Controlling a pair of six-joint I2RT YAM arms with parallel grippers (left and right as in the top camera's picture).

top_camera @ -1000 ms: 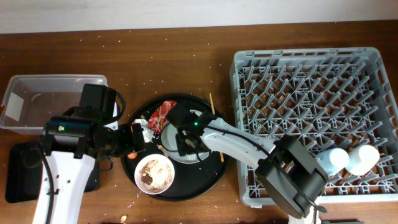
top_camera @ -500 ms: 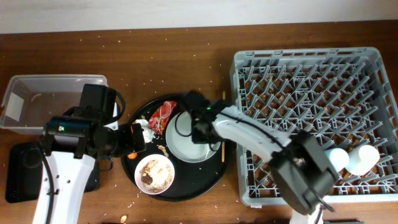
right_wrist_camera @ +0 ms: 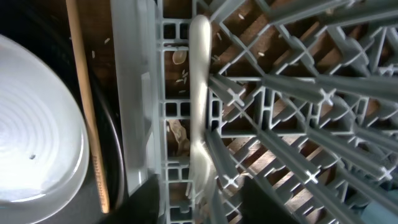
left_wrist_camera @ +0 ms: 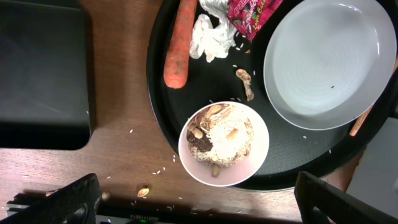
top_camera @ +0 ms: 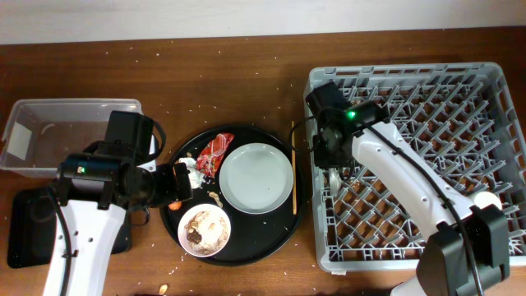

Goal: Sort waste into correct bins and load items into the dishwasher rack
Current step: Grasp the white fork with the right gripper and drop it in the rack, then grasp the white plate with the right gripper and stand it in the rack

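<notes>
Grey lattice rack (top_camera: 321, 234), pale grey-white plate (top_camera: 256, 178), red wrapper (top_camera: 214, 150), orange stick (left_wrist_camera: 179, 43), white fork (right_wrist_camera: 199, 81), black round tray (top_camera: 263, 234)

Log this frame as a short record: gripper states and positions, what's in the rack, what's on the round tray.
left gripper: open, over the round tray's left side
right gripper: open, over the rack's left edge
in rack: white fork, lying along that edge
on round tray: plate, bowl, red wrapper, napkin, carrot
bins: clear tub, black tray, both left of round tray

Even, soft indoor light; sharp views, faint shadows.
</notes>
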